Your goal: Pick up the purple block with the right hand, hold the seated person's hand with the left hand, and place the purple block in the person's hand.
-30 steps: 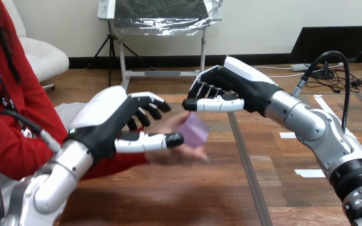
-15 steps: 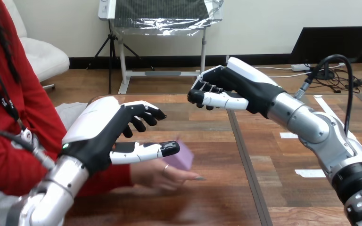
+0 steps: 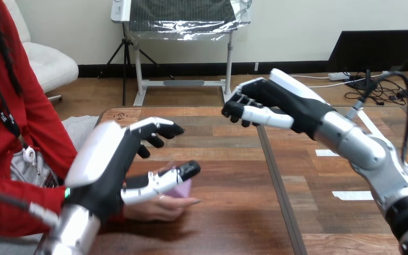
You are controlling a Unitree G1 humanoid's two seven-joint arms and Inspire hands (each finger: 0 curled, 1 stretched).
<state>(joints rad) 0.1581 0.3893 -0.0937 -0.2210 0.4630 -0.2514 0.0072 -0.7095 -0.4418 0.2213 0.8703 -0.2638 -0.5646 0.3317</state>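
The purple block (image 3: 184, 188) lies in the person's hand (image 3: 162, 206), which rests on the table at the lower left; only a small part of the block peeks out behind my left thumb. My left hand (image 3: 114, 159) hovers over that hand with fingers spread and the thumb stretched across above it, not curled round it. My right hand (image 3: 276, 103) hangs in the air above the table's middle, well to the right of the block, with loosely bent fingers, a straight thumb and nothing in it.
The wooden table (image 3: 234, 159) has a dark seam (image 3: 276, 186) running front to back right of centre. White tape strips (image 3: 350, 195) lie on its right part. The person's red sleeve (image 3: 16, 175) is at the left edge.
The person's hand with the purple block has drawn back and down toward the near left. My left hand followed it back. My right hand shifted a little to the right.
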